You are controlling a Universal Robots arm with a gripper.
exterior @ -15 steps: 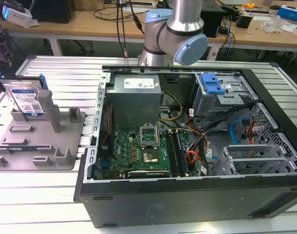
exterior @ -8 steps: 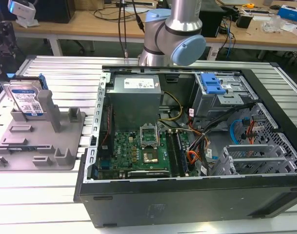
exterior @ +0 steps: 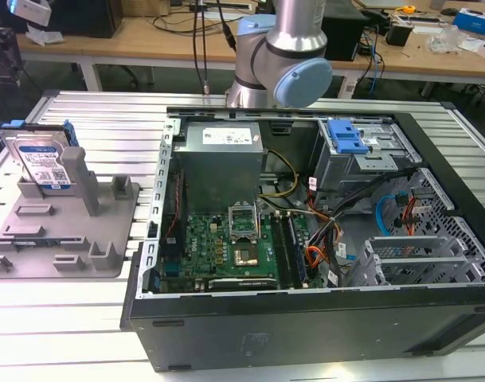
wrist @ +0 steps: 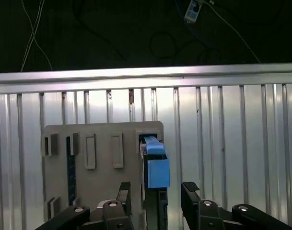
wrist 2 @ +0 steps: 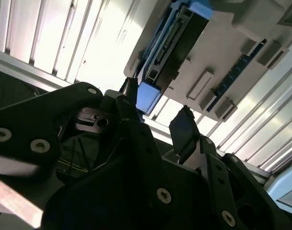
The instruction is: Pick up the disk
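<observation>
Ribbed metal tabletop (wrist: 232, 143), disk (wrist: 157, 167) upright in grey holder (wrist: 98, 143), aligned with spread claw (wrist: 157, 187)

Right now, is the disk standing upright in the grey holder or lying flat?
Upright: in the exterior view the disk stands on edge in the grey holder, its label face showing, beside an upright post.

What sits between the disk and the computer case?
The holder the disk stands in, with its posts, then bare table, in the exterior view.
</observation>
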